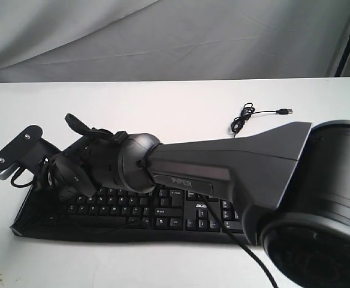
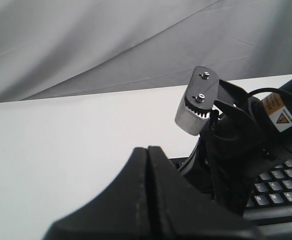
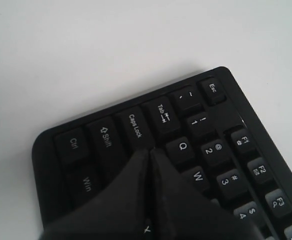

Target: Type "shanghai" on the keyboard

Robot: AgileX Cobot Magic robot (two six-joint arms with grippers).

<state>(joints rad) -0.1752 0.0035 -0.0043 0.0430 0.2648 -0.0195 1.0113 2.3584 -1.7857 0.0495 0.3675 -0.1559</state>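
Your keyboard (image 1: 163,216) lies lengthwise on the white bench (image 1: 163,102), its thin cable (image 1: 244,117) curled loose behind it, and the right arm (image 1: 223,168) reaches across it to the end with Esc, Tab and Caps Lock. There the right gripper (image 3: 151,152) has its jaws pressed together, tips down at the edge of the Caps Lock key (image 3: 136,127) beside Q (image 3: 182,146); you cannot tell whether they press anything. The left gripper (image 2: 147,150) also has its jaws together, seam closed, pointing toward the right arm's wrist camera (image 2: 198,100).
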